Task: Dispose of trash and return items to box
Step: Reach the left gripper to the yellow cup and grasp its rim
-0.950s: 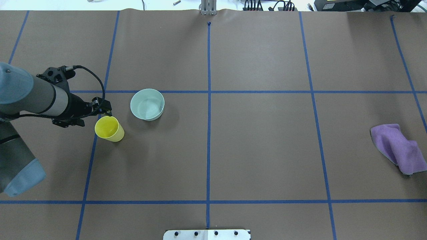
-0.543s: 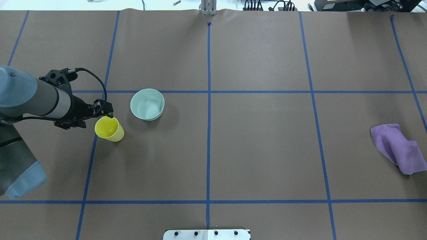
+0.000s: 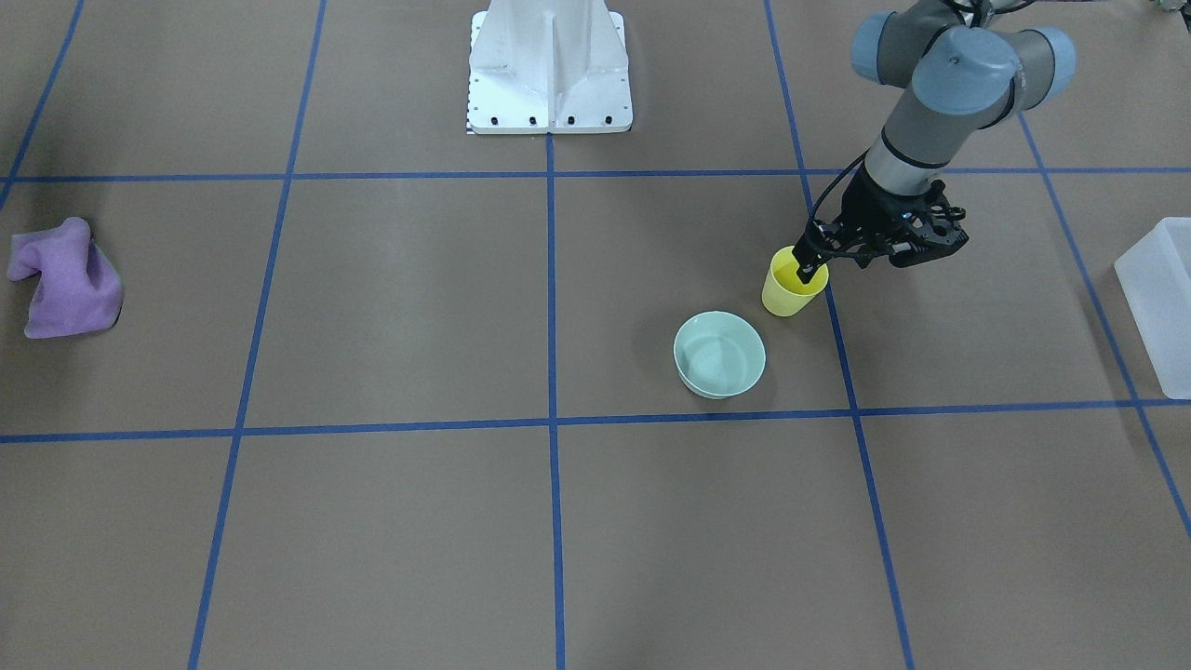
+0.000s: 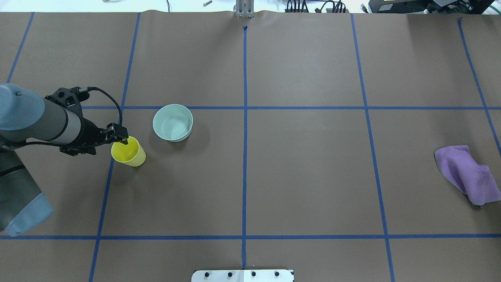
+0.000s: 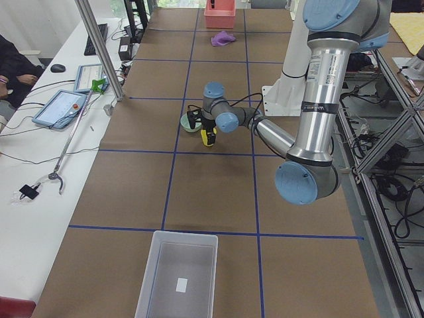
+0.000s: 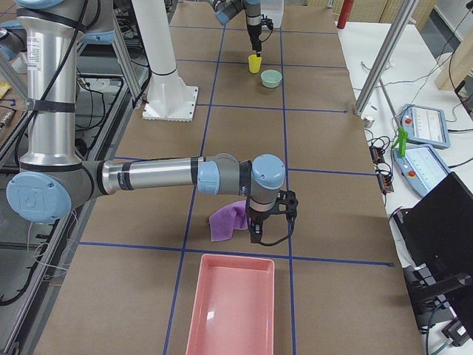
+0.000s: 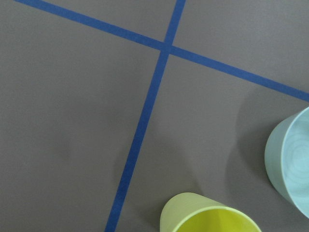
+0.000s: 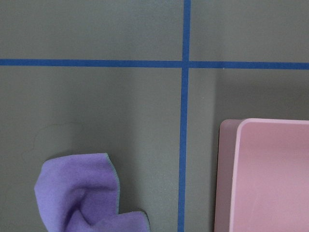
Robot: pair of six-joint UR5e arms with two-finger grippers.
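Observation:
The yellow cup (image 4: 127,152) stands upright on the brown table, with the mint-green bowl (image 4: 172,122) just beyond it to the right. My left gripper (image 4: 121,138) sits over the cup's near-left rim. In the front-facing view one finger (image 3: 808,272) dips inside the cup (image 3: 791,287) and the jaws look open astride the rim. The bowl (image 3: 719,354) stands apart from them. The frosted box (image 3: 1158,298) is at the table's left end (image 5: 177,278). My right gripper (image 6: 264,235) hangs by the purple cloth (image 6: 228,220); it is open.
The purple cloth (image 4: 464,172) lies at the far right of the table. A pink tray (image 6: 230,310) sits at that end, beside the cloth (image 8: 82,193). The white pedestal base (image 3: 549,70) stands at the robot's edge of the table.
My left gripper has moved down and slightly back towards the cup, so its tip now sits at the cup's rim. The cup, bowl and cloth have not moved.

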